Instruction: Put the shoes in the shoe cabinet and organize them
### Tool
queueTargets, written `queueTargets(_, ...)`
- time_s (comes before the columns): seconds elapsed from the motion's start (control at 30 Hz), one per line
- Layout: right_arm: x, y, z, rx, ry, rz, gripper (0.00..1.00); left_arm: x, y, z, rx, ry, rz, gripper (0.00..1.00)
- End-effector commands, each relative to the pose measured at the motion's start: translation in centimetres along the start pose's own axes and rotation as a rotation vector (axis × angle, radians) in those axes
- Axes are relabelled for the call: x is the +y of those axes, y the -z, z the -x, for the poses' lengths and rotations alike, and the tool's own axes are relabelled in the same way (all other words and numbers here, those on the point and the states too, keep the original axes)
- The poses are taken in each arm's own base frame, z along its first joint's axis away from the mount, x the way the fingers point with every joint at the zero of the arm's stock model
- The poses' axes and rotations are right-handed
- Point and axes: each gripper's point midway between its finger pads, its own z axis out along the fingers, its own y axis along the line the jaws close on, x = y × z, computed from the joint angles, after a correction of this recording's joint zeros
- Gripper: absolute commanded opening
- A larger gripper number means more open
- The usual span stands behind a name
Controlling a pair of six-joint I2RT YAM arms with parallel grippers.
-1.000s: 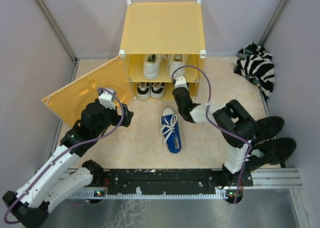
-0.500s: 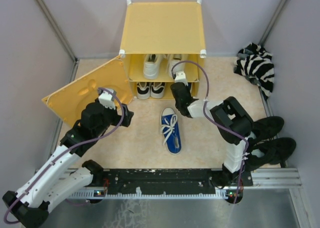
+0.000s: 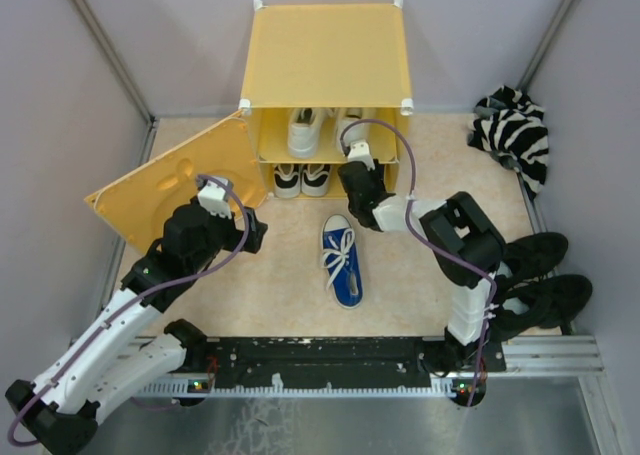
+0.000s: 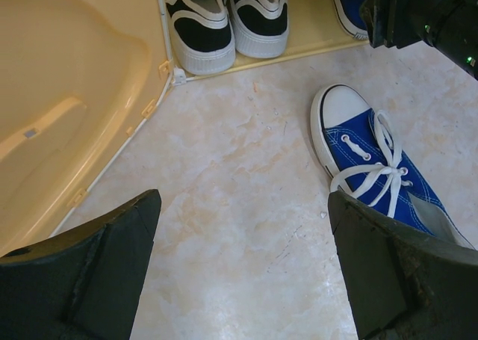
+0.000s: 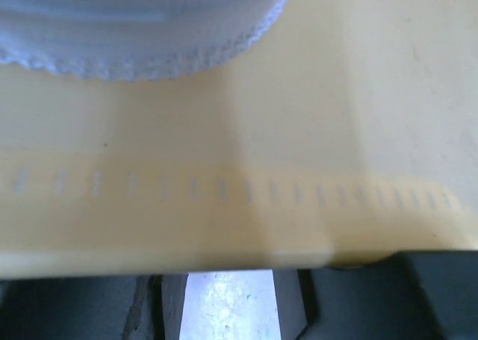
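The yellow shoe cabinet [image 3: 325, 55] stands at the back with its door [image 3: 165, 180] swung open to the left. White shoes [image 3: 305, 130] sit on its upper shelf, and black-and-white shoes [image 3: 300, 178] [image 4: 224, 22] sit lower left. My right gripper [image 3: 357, 165] [image 5: 228, 295] reaches into the lower right compartment beside a blue shoe [image 4: 347, 0]. Its jaws stand apart with a pale patch between them. A second blue shoe [image 3: 341, 260] [image 4: 373, 168] lies on the floor in front. My left gripper [image 3: 245, 233] [image 4: 243, 202] hovers wide open over bare floor, left of that shoe.
A black pair [image 3: 535, 275] lies at the right by the right arm's base. A striped cloth [image 3: 515, 130] is heaped in the back right corner. Grey walls close in both sides, and a metal rail [image 3: 330, 360] runs along the near edge.
My right gripper has pushed a little deeper into the lower compartment and its jaws have spread. The left arm and the floor shoe have not moved.
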Motion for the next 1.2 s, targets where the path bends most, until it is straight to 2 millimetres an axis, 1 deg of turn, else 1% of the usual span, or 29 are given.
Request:
queueTargets(0.0, -3.3, -1.5, 4.6, -0.087, -0.134, -0.079, 0.47, 0.0, 0.1, 0.9, -0.033, -0.003, 0.005, 0.99)
queueTargets(0.07, -3.5, -1.0, 4.5, -0.086, -0.151, -0.073, 0.49, 0.0, 0.1, 0.9, -0.032, -0.003, 0.004, 0.99)
queueTargets(0.23, -3.5, 0.0, 4.4, -0.078, -0.172, -0.03, 0.5, -0.1, 0.1, 0.9, -0.033, -0.002, -0.001, 0.99)
queueTargets(0.33, -3.1, 0.9, 5.0, -0.097, -0.185, 0.032, 0.51, 0.0, 0.0, 0.8, -0.03, -0.002, 0.001, 0.99)
queueTargets(0.37, -3.0, 1.3, 5.1, -0.101, -0.188, 0.052, 0.52, 0.0, -0.1, 0.7, -0.028, -0.002, 0.001, 0.99)
queueTargets(0.5, -3.0, 2.4, 5.0, -0.123, -0.202, 0.1, 0.62, 0.0, -0.2, 0.6, -0.024, -0.003, 0.004, 0.99)
queueTargets(0.6, -2.8, 2.9, 4.3, -0.114, -0.186, 0.13, 0.64, 0.1, -0.1, 0.7, -0.028, -0.004, 0.006, 0.99)
queueTargets(0.63, -2.5, 3.0, 3.9, -0.103, -0.176, 0.146, 0.64, 0.1, -0.1, 0.7, -0.029, -0.004, 0.007, 0.99)
queueTargets(0.67, -2.7, 3.7, 4.8, -0.122, -0.184, 0.168, 0.64, 0.1, -0.1, 0.7, -0.028, -0.004, 0.008, 0.99)
queueTargets(0.77, -2.0, 4.8, 4.8, -0.123, -0.157, 0.24, 0.64, 0.1, 0.0, 0.7, -0.03, -0.004, 0.007, 0.99)
queueTargets(0.93, -2.4, 7.0, 4.4, -0.124, -0.113, 0.3, 0.59, 0.1, 0.0, 0.8, -0.034, -0.003, 0.007, 0.99)
queueTargets(1.03, -2.1, 8.5, 3.6, -0.106, -0.086, 0.35, 0.57, 0.1, 0.1, 0.9, -0.039, -0.002, 0.005, 0.99)
queueTargets(1.17, -1.0, 10.1, 1.8, -0.059, -0.021, 0.415, 0.54, 0.1, 0.3, 1.0, -0.043, 0.0, 0.003, 0.99)
